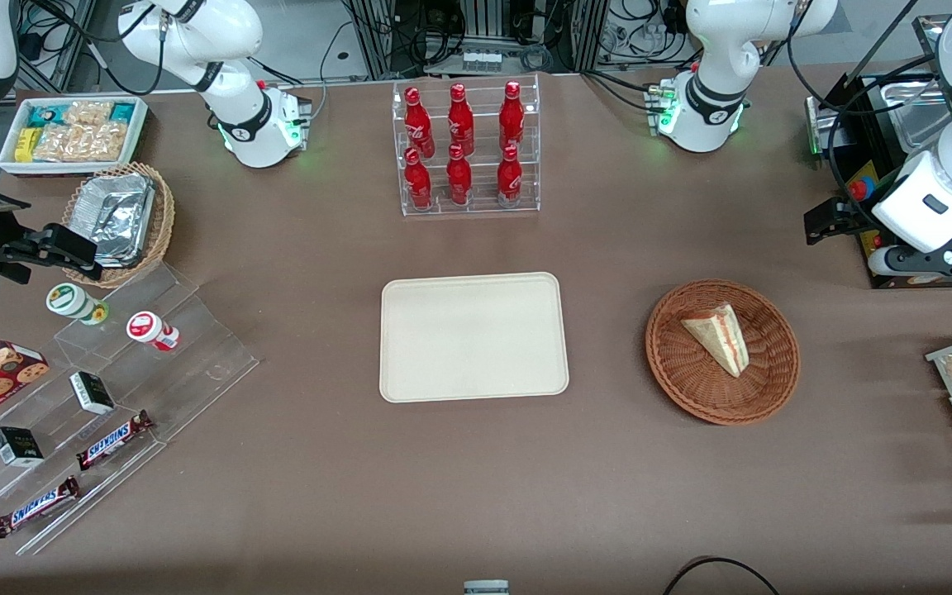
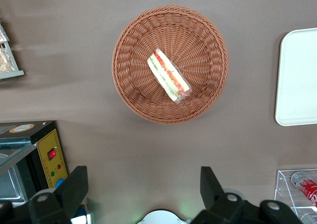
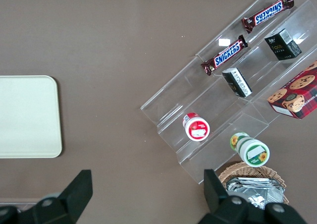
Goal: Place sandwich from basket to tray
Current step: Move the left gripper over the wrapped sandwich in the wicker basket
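Front view high, steep; wrist views straight down; tray point(image 1: 473, 336) shared.

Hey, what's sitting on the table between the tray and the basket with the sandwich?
Nothing: in the front view only bare brown table separates the tray from the basket. The claw hangs open, well off that stretch.

You have bright, even overhead light on the brown table point(image 1: 476, 463), with only soft, faint shadows beside the basket point(image 1: 773, 388) and tray point(image 1: 393, 330). Foil trays point(image 1: 116, 215) glare sharply. The gripper point(image 2: 143, 189), held above the table, shows its spread fingers dark and slightly soft; everything else is crisp.
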Motion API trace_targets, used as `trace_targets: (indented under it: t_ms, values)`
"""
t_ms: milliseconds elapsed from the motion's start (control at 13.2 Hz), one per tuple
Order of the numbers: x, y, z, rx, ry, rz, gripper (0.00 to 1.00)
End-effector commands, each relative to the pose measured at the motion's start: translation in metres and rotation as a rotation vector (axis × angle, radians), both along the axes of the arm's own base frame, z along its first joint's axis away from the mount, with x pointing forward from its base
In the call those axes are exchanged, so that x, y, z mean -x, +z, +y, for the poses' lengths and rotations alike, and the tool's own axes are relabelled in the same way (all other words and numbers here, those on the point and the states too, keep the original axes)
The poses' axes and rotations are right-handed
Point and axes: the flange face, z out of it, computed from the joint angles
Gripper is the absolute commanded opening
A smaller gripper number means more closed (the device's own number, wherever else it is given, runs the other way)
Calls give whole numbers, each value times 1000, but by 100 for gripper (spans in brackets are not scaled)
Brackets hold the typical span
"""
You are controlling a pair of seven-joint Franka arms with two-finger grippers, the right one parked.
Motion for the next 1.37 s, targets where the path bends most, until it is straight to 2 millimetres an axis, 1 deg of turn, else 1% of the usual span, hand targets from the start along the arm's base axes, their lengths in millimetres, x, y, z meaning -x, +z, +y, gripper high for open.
trace_targets:
  t_ms: [0,152,228,455,531,683,834,910,1062,1290]
  values:
    - [1,3,-1,-2,-14,-10,100]
    - [-1,-1,-1,-2,-14,-4,100]
    - [-1,-9,-2,-1,-16,5,100]
    - [-1,-53,-4,4,-18,15,100]
    - [-2,-63,-3,4,-18,16,100]
    - [-2,-97,-2,4,-10,12,100]
    - [3,-137,-2,4,-5,24,100]
    - [6,-151,-2,5,-5,18,100]
    - [7,-167,-2,2,25,4,100]
    - [14,-200,-4,-2,91,-31,100]
